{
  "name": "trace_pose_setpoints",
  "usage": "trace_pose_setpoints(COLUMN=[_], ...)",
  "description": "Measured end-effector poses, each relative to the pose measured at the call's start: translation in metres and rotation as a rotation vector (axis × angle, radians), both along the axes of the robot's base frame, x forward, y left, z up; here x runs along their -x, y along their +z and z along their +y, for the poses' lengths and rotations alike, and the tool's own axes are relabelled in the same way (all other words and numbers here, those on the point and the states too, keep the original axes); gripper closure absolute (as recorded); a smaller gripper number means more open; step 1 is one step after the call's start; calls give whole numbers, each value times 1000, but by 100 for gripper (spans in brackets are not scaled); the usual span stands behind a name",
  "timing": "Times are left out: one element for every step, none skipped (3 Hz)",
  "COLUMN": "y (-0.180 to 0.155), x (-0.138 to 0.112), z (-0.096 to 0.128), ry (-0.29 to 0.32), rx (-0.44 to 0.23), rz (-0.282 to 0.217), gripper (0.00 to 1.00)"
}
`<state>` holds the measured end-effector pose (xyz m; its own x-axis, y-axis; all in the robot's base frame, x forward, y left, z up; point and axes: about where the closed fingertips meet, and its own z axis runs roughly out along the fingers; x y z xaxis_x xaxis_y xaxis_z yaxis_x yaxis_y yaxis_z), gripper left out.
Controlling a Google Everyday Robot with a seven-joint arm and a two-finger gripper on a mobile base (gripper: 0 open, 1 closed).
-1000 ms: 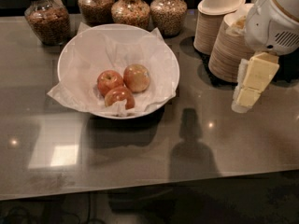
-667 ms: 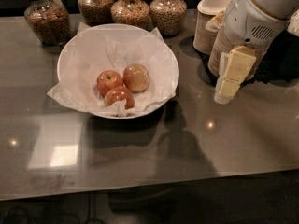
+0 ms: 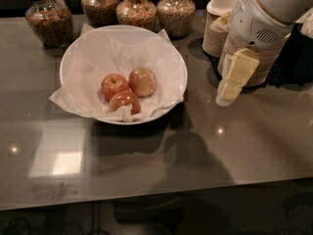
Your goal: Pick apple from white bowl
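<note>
Leftward goes the gripper (image 3: pixel 226 94), closer to the white bowl (image 3: pixel 73 53) than a second ago and now hanging just off its rim, above the dark table (image 3: pixel 195 155). Whether it is spread or pressed together I cannot tell from this angle, but it carries nothing. Nearest us, down and to the camera-left of the gripper, one small red apple (image 3: pixel 124 102) sits against the crinkled paper liner (image 3: pixel 68 99). A second small red one (image 3: pixel 114 84) is beside it. Then the target, the apple (image 3: pixel 143 81), paler and bigger, the closest of the three to the gripper and nestled against both neighbours. That crowding is the danger, I'd say: a descent slightly off centre could nudge or grab a red one instead, or roll the round fruit away. Coming in low could clip the rim or snag the paper. Right behind the gripper stand stacked tan bowls (image 3: pixel 215 38), easily knocked by the wrist. Farthest back, a row of jars (image 3: pixel 176 11).
</note>
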<state>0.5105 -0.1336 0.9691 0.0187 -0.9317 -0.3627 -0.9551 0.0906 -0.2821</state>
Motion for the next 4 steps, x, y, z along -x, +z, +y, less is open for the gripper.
trace_pose_setpoints(y=[0,2,1,-4], x=[-23,-38,-47,-57], z=[36,61,74,75], ry=[74,134,173,194], rx=[-51,-77,-96,-107], rz=[-43,-70,-80,-79], gripper=[0,12,29,46])
